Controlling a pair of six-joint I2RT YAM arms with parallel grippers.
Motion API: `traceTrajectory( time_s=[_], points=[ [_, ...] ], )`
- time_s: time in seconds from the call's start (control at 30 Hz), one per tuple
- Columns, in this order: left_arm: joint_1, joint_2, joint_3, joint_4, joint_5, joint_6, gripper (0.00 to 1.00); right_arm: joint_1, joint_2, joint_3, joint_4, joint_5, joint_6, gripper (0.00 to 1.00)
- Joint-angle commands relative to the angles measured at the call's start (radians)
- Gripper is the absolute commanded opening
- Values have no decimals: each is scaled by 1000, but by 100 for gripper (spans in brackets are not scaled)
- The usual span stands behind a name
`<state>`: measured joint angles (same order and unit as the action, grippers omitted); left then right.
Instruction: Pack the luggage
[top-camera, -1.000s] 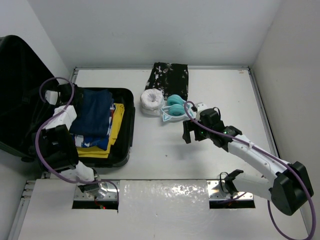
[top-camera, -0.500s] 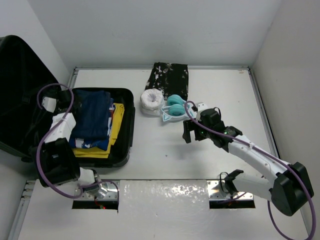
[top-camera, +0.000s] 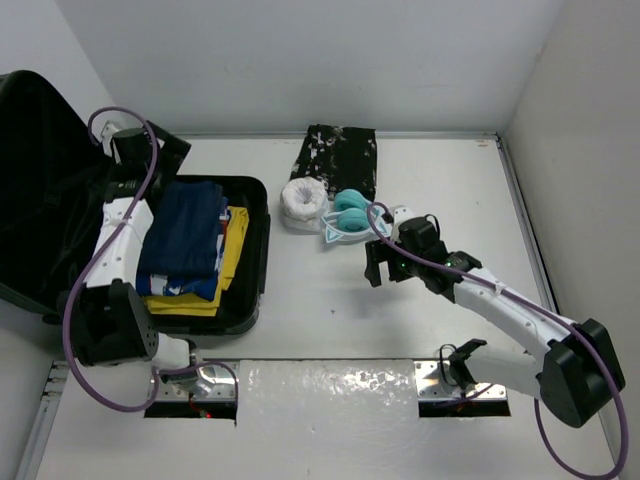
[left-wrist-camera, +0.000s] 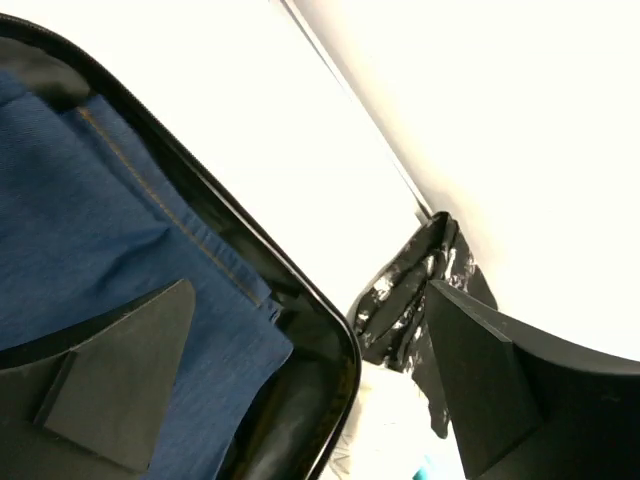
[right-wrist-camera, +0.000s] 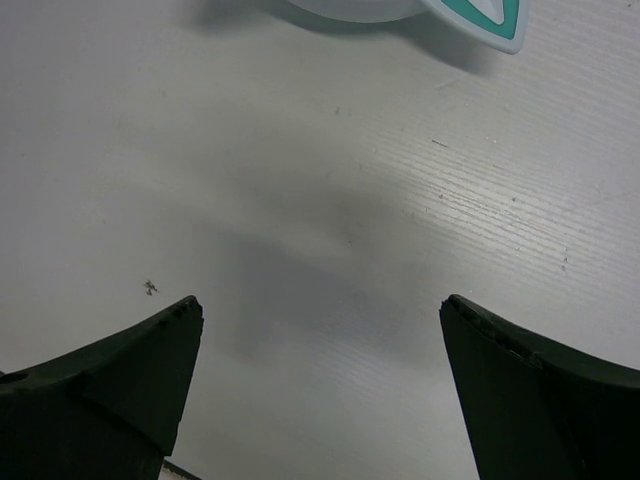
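Luggage (top-camera: 252, 262): open, blue jeans (top-camera: 185, 225) inside.
Left gripper (top-camera: 158, 152): wide, empty, over luggage's far rim.
Right gripper (right-wrist-camera: 320, 300): wide, empty, right of luggage.
Table (top-camera: 330, 320): white; walls (top-camera: 300, 60) white.

The luggage (top-camera: 262, 252) is black, the folded denim (top-camera: 185, 225) navy, the far cloth (top-camera: 337, 160) black speckled white.

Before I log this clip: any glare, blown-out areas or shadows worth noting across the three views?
Top external: specular glare on the shiny panel between the arm bases. Left wrist: the pale background beyond the luggage is blown out to white. Right wrist: uneven light, several soft shadows on the table.
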<state>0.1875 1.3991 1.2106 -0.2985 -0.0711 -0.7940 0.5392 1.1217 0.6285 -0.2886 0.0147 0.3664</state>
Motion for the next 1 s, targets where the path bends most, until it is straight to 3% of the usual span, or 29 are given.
traceTrajectory(
  time_s=[0.0,0.1,0.3,0.5,0.6,0.77,0.97],
  points=[
    [-6,99,18,-39,-54,-23,98,-1,15,14,40,-10,6,99],
    [-5,155,-15,-44,-160,-48,98,-2,26,10,45,-32,-1,99],
    [-23,331,-66,-27,-48,-39,99,-5,29,22,62,-30,-9,99],
    [-28,174,-86,-59,-113,-27,100,-37,53,160,31,0,-11,99],
    [-28,69,-11,-146,-137,-7,100,-152,125,269,49,-10,41,99],
    [-26,-133,53,-244,-125,61,100,-284,461,551,77,-131,89,99],
    [-29,-409,-143,-116,132,240,100,-357,971,997,56,-300,82,99]
  ],
)
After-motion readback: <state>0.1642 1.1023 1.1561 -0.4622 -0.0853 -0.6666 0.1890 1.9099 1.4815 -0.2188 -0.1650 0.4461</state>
